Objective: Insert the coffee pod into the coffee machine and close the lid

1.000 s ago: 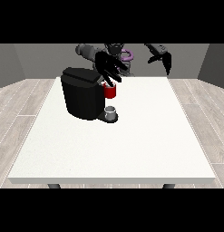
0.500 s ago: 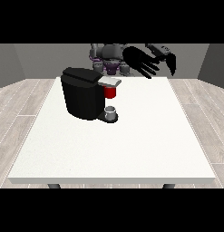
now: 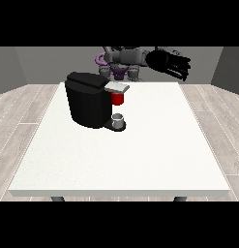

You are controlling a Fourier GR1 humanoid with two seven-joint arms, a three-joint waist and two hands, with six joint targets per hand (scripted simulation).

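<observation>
a: which step is the robot sitting at?

b: judging by how things are lying, the closing step. the coffee machine (image 3: 90,99) is standing on the white desk (image 3: 140,160) toward the view's left, and its grey lid (image 3: 116,87) is lying flat across the top front. whether it is fully latched, i cannot tell.

a: and the pod?

b: no grey pod is showing plainly anywhere on the desk, so i am not placing it. there is a red thing at the machine (image 3: 118,98) just under the lid, and a small grey thing (image 3: 118,119) sitting on the machine's base below the spout; it is looking more like a little cup, but i cannot tell.

a: the hands?

b: only one is showing clearly: the hand at the view's right (image 3: 170,63) is hanging in the air well apart from the machine, above the desk's far edge, with fingers together and pointing toward the view's right, holding nothing. the other hand is not showing.

a: next move?

b: i am guessing a check that the lid is seated; if not, the hand is needing to travel across to the machine's top and press down.
</observation>
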